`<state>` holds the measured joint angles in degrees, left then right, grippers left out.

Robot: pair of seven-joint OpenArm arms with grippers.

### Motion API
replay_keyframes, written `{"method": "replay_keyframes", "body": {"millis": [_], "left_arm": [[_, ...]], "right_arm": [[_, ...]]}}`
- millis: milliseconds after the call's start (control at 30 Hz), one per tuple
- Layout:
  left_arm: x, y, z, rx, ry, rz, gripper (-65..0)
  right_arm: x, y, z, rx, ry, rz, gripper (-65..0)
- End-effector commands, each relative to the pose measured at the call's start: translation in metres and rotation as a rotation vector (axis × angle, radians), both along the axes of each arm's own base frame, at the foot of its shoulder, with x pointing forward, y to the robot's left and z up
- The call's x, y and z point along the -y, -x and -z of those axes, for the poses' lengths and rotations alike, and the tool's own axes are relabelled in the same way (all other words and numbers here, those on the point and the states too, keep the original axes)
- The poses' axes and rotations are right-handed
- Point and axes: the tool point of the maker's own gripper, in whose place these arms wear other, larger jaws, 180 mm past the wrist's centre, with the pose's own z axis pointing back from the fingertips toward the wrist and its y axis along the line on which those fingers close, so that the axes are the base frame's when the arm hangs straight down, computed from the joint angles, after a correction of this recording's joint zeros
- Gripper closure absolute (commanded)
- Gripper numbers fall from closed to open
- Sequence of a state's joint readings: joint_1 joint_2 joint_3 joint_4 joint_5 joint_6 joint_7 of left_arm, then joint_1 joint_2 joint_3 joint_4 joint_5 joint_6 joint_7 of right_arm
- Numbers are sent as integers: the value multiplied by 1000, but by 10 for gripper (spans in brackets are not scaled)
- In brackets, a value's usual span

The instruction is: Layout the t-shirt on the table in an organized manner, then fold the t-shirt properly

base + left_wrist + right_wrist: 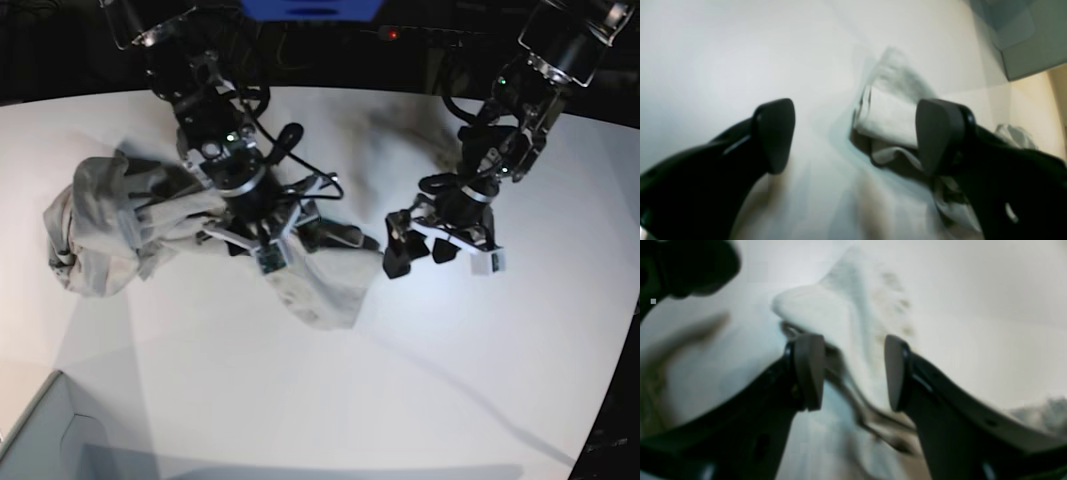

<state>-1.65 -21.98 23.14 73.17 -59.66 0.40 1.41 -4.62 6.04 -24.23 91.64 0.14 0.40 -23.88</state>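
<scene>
Grey-beige cloth, the t-shirt point(200, 240), lies bunched on the white table point(480, 380), not spread; its long axis runs from a heap at the base view's left edge to a lower corner near the middle. Going left to right in that view: I find the right gripper point(262, 240) directly over the cloth's middle, its 2 jaws apart with a ridge of fabric standing between them in the right wrist view, clamped on nothing that I can confirm. The left gripper point(440, 248) stands just off the shirt's nearest corner, jaws wide, empty, bare table beneath. I judge the right arm nearer; the shirt lies sideways from the left gripper.
</scene>
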Motion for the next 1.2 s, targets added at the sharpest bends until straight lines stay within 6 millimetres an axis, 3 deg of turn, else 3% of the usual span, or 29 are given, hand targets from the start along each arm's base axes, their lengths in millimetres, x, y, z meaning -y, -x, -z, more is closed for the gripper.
{"method": "replay_keyframes", "body": {"millis": [0, 400, 500, 667, 700, 800, 867, 967, 1167], "left_arm": [[0, -12, -13, 47, 16, -12, -549], [58, -26, 6, 74, -102, 69, -544], [61, -32, 12, 62, -115, 67, -452], [49, -43, 22, 31, -135, 37, -40], [48, -43, 22, 31, -136, 34, 0], [48, -49, 3, 83, -128, 37, -25], [34, -56, -18, 137, -132, 18, 0], [12, -50, -30, 166, -129, -24, -1], [-42, -39, -41, 186, -143, -142, -1]], "right_arm": [[3, -3, -10, 34, -10, 10, -297], [57, 22, -19, 41, 14, 124, -297], [76, 27, -22, 44, 23, 175, -297], [124, 34, -35, 70, 58, 295, -297], [135, 36, -36, 74, 67, 320, -299], [170, 40, -39, 77, 101, 409, -309], [194, 43, -41, 82, 125, 469, -326], [220, 46, -45, 92, 151, 533, -367], [232, 49, -36, 66, 159, 564, -453]]}}
